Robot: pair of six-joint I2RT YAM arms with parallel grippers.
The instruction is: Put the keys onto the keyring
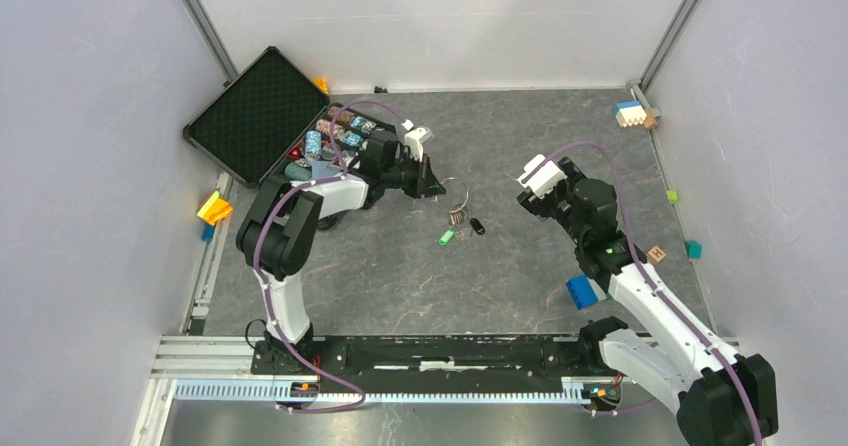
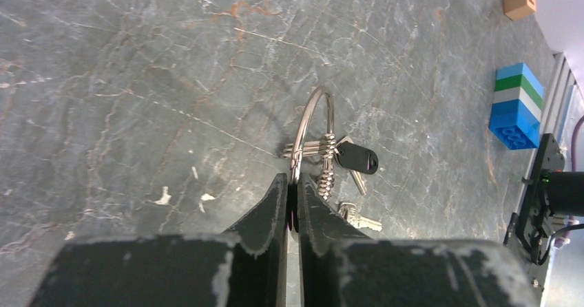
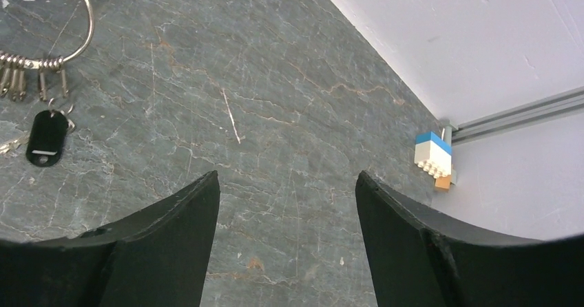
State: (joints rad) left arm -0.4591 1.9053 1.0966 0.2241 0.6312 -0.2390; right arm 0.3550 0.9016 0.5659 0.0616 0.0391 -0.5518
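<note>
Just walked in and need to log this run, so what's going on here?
The left gripper is shut on the rim of the keyring, which carries a bunch of small plain keys. The black key and the green key lie on the table next to the ring, apparently not threaded on yet. The right gripper hovers open nearby, holding nothing.

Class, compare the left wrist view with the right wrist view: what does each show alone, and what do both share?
Left wrist only: the left pincer shut on the ring, a striped brick stack, a tan cube. Right wrist only: the open right pincer, a white-and-blue brick. Both: the ring, the black key, the table.
</note>
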